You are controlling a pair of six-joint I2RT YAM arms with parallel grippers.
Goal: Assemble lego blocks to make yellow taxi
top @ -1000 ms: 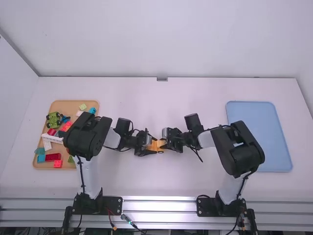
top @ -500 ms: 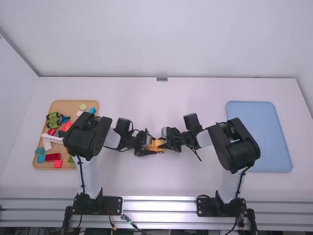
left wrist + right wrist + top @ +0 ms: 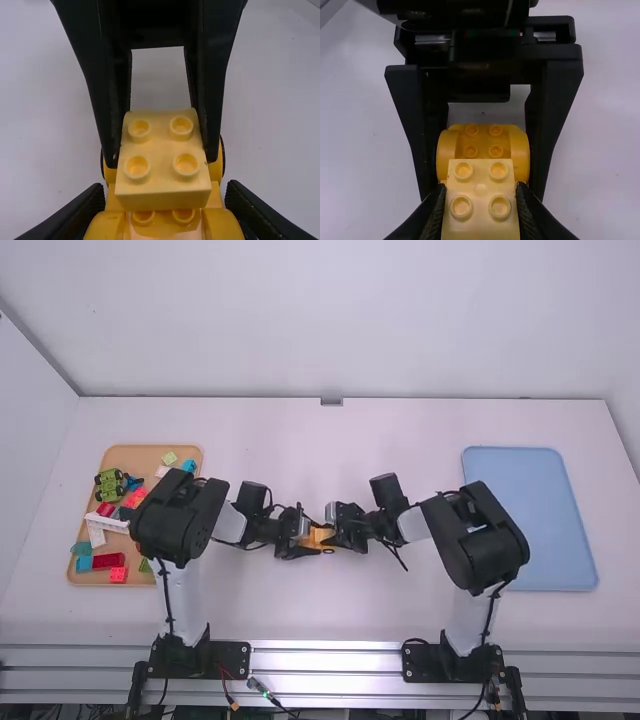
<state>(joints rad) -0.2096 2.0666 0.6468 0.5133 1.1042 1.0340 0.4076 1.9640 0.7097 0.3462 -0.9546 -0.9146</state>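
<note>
"Starting from the left of the frame?"

"Tan tray (image 3: 135, 455), loaded with bricks, among them a dark red brick (image 3: 108, 561) at lower left and a green toy vehicle (image 3: 109, 484) above."

"Then, towards the middle?"

"Left pincer (image 3: 166, 192), parted only to the width of the orange car base (image 3: 482, 142) and closed on it. Below centre in the high view, over the tabletop (image 3: 320, 620)."

"Already built, at least in part?"

"Looks so: rounded pieces at the sides, studs between. Call the lower body mostly done."

"And just right of it?"

"Right pincer (image 3: 480, 190), drawn in on a pale yellow four-stud block (image 3: 480, 200), with no slack to speak of."

"Pressed home?"

"Cannot tell. Close against the base, maybe touching. Left to do, most likely: press down, check for a square fit, let go, perhaps add a roof sign."

"Far right?"

"Blue tray (image 3: 565, 510), possibly meant for the finished taxi. Past halfway, at a guess, with delivery to come."
</note>
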